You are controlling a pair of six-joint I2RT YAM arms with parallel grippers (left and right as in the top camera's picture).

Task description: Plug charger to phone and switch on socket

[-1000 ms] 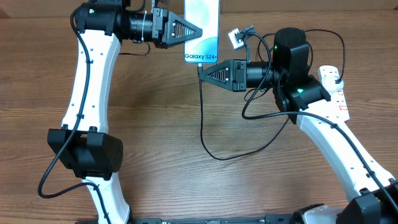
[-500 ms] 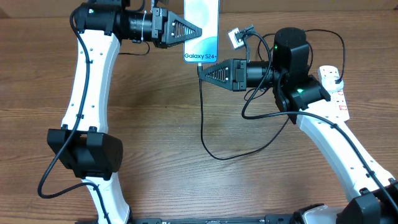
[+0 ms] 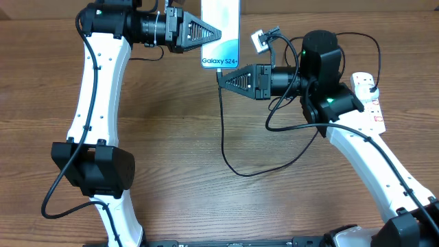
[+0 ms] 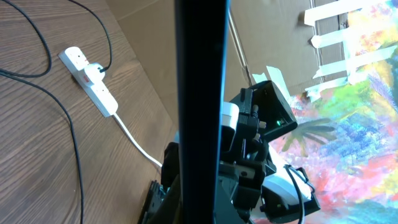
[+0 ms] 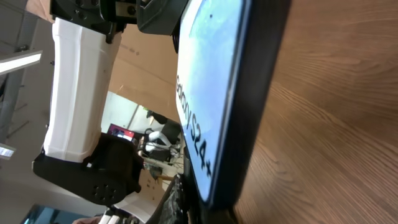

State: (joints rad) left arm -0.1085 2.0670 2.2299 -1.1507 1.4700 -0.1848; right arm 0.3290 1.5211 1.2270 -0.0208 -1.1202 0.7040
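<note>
Overhead: the left tool (image 3: 214, 33) reaches in from the left to the left edge of the phone (image 3: 223, 24). The phone is held up well above the counter, lettered end nearest. I judge this tool to be clamped on the phone, bracing it. The right tool (image 3: 223, 77) comes in from the right, its tip at the phone's near edge, just where the charger (image 3: 222, 116) meets it. It is shut, but seen side-on, so I cannot tell whether it grips the connector. The charger runs nearward, then loops right toward the socket (image 3: 374, 103), which lies at the right, partly under the right arm.

Left wrist: the phone (image 4: 199, 93) shows edge-on as a dark bar down the middle. The socket (image 4: 93, 84) lies well apart on the counter.

Right wrist: the phone's screen (image 5: 205, 106) and lettering fill the middle of the view. The port and connector are hidden, so I cannot tell if the charger is seated.

To do the step well, line the connector up with the phone's long axis and push it straight in. The left tool should brace the phone against that push, with no levering. The socket's switch comes afterwards.
</note>
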